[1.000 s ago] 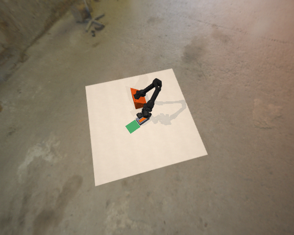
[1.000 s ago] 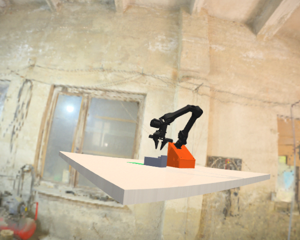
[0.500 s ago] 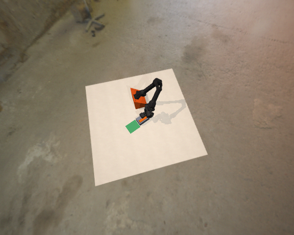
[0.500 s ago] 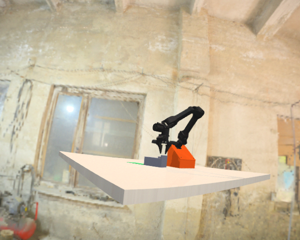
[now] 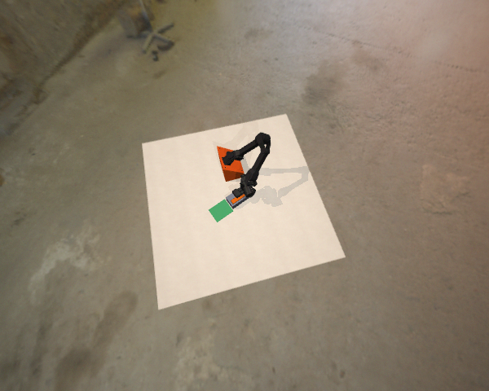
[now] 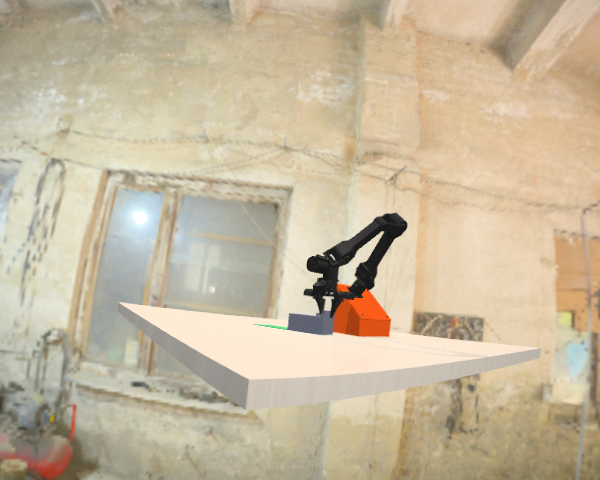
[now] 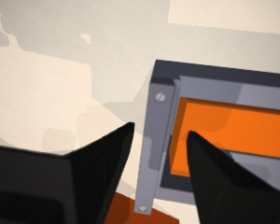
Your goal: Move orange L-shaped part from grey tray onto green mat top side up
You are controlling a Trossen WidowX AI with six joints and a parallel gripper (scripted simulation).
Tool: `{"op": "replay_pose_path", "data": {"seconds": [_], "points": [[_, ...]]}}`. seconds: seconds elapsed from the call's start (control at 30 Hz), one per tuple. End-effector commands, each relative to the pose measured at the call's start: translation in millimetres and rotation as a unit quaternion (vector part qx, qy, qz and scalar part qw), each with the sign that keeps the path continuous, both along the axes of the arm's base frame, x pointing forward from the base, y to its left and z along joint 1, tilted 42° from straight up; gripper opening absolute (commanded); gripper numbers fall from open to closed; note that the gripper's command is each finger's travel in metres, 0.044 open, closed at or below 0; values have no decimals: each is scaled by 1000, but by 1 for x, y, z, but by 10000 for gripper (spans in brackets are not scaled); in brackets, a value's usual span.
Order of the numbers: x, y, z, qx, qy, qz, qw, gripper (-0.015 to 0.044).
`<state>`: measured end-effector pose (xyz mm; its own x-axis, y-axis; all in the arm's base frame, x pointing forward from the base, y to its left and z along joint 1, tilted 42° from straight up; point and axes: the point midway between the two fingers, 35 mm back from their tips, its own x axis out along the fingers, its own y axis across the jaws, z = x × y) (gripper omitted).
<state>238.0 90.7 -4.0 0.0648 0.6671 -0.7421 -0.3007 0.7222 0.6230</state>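
Wrist view, nearest first: I see my gripper [image 7: 161,132] low over the near end of the grey tray [image 7: 154,140], its two dark fingers partly apart with nothing between them. One finger sits outside the tray's end wall, over the pale table; the other [image 7: 210,173] sits over the pocket, its tip against or just above the orange part [image 7: 233,135]. I cannot tell whether it actually touches. The part lies in its pocket inside the tray; a darker orange strip shows along the part's near edge. Two small screws mark the tray's end wall.

Exterior view: the gripper [image 6: 325,310] points straight down at the top of the tray [image 6: 310,324], fingertips level with its upper rim. A thin sliver of green mat [image 6: 270,325] lies just beyond the tray.

Top view: the mat [image 5: 220,210] adjoins the tray [image 5: 236,200]. Farther back, the arm [image 5: 259,153] arches up from the orange base block [image 5: 230,170] on the pale table [image 5: 236,252].
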Motion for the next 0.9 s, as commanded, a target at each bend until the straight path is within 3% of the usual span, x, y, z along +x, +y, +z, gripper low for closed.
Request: {"op": "replay_pose_path", "data": {"seconds": [0.0,0.87], "points": [[0,4,-5,1,2,-1,1000,180],[1,20,-19,5,0,1,1000,180]]}}
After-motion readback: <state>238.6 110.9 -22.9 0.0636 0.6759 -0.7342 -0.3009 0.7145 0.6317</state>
